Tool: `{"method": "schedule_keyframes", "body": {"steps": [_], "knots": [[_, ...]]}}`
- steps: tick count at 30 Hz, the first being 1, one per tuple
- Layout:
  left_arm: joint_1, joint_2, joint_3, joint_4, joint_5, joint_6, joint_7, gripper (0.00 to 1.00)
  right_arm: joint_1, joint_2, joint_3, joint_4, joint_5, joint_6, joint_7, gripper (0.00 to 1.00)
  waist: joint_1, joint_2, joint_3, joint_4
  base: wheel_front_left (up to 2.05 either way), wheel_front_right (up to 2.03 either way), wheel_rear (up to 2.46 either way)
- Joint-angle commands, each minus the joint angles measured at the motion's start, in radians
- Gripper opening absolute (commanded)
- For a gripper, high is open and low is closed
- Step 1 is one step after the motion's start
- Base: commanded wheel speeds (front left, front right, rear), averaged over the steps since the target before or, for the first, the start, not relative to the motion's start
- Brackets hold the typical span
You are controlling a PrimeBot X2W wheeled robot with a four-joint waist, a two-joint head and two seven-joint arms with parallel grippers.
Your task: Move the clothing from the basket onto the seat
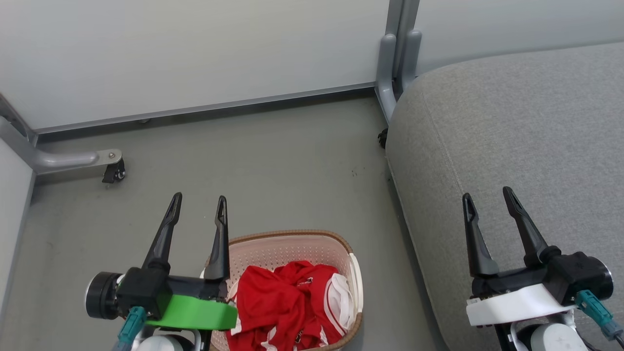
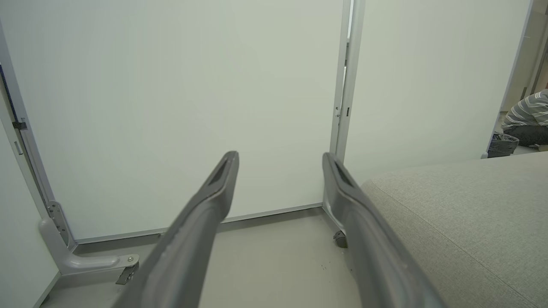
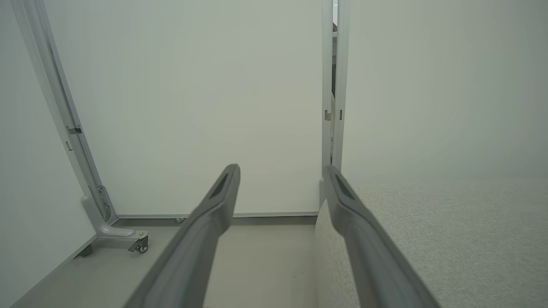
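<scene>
1. Partition panels [image 1: 195, 48]: white, grey-framed, standing along the far side. Two meet at a grey post [image 1: 397, 58] by the seat's far left corner.
2. Floor [image 1: 243, 161]: grey and matt, between the panels and the seat.
3. Seat [image 1: 516, 146]: grey fabric cushion with a rounded corner and a stitched seam, on the right. Nothing lies on the part in view.
4. Basket [image 1: 292, 235]: cream, perforated, with a brown rim. It sits on the floor at near centre-left, just beside the seat's left edge.
5. Clothing [image 1: 282, 302]: red with white stripes and panels, crumpled inside the basket and filling its near part.
6. Left gripper [image 1: 199, 197]: green-banded body with dark fingers spread apart and nothing between them. It hangs at the basket's left rim, and its right finger overlaps that rim in the head view.
7. Right gripper [image 1: 485, 192]: white-banded body with fingers likewise parted and empty, over the seat's near left portion.
8. Person [image 2: 528, 117]: in a striped top, low to the floor at the far right past the panel's edge, with a dark bin [image 2: 501, 144] just beside.
9. Castor foot [image 1: 113, 171]: grey bracket with a black wheel, on the floor at the far left.
</scene>
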Motion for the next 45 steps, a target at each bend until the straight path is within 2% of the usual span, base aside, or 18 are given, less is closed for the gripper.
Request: {"method": "schedule_keyframes", "body": {"steps": [1, 10, 13, 17, 22, 28, 30, 34, 41, 45], "knots": [[0.012, 0.007, 0.001, -0.003, 0.002, 0.002, -0.004, 1.00, 0.007, -0.004, 0.000, -0.005, -0.003, 0.000, -0.003, 1.00, 0.0000, 0.0000, 0.001, 0.000, 0.00, 0.00, 0.00], [0.015, 0.006, 0.000, 0.009, 0.005, -0.002, -0.004, 1.00, 0.011, -0.004, 0.004, 0.000, 0.004, 0.000, -0.003, 1.00, 0.0000, 0.0000, 0.006, 0.000, 0.00, 0.00, 0.00], [0.022, 0.006, 0.006, 0.023, -0.014, 0.009, -0.004, 1.00, 0.011, -0.004, 0.007, 0.001, 0.005, 0.000, -0.003, 1.00, 0.0000, 0.0000, 0.009, -0.004, 0.00, 0.00, 0.00], [0.006, 0.006, 0.001, 0.056, -0.017, 0.003, -0.003, 1.00, -0.013, -0.004, 0.003, -0.009, 0.005, 0.000, -0.003, 1.00, 0.0000, 0.0000, 0.048, -0.012, 0.00, 0.00, 0.00], [-0.067, 0.006, -0.015, 0.115, -0.014, -0.027, -0.003, 1.00, -0.059, -0.004, -0.005, -0.020, -0.008, 0.000, -0.003, 1.00, 0.0000, 0.0000, 0.153, -0.015, 0.00, 0.00, 0.00], [-0.209, 0.010, -0.054, 0.249, 0.070, -0.052, -0.002, 1.00, -0.156, -0.004, -0.018, -0.038, 0.000, 0.000, -0.003, 1.00, 0.0000, 0.0000, 0.323, -0.027, 0.00, 0.00, 0.00], [-0.264, 0.039, -0.110, 0.299, 0.136, -0.063, -0.003, 1.00, -0.193, -0.004, -0.030, -0.046, 0.019, 0.000, -0.003, 1.00, 0.0000, 0.0000, 0.378, -0.038, 0.00, 0.00, 0.00], [-0.365, 0.075, -0.179, 0.399, 0.192, -0.068, -0.003, 1.00, -0.260, -0.003, -0.033, -0.064, 0.035, 0.000, -0.003, 1.00, 0.0000, 0.0000, 0.479, -0.067, 0.00, 0.00, 0.00], [-0.539, 0.097, -0.242, 0.721, 0.220, -0.072, -0.003, 1.00, -0.340, -0.003, -0.005, -0.108, 0.051, 0.000, -0.003, 1.00, 0.0000, 0.0000, 0.644, -0.130, 0.00, 0.00, 0.00], [-0.621, 0.119, -0.293, 0.810, 0.255, -0.074, -0.002, 1.00, -0.378, -0.002, 0.013, -0.142, 0.055, 0.000, -0.003, 1.00, 0.0000, 0.0000, 0.727, -0.162, 0.00, 0.00, 0.00]]}}
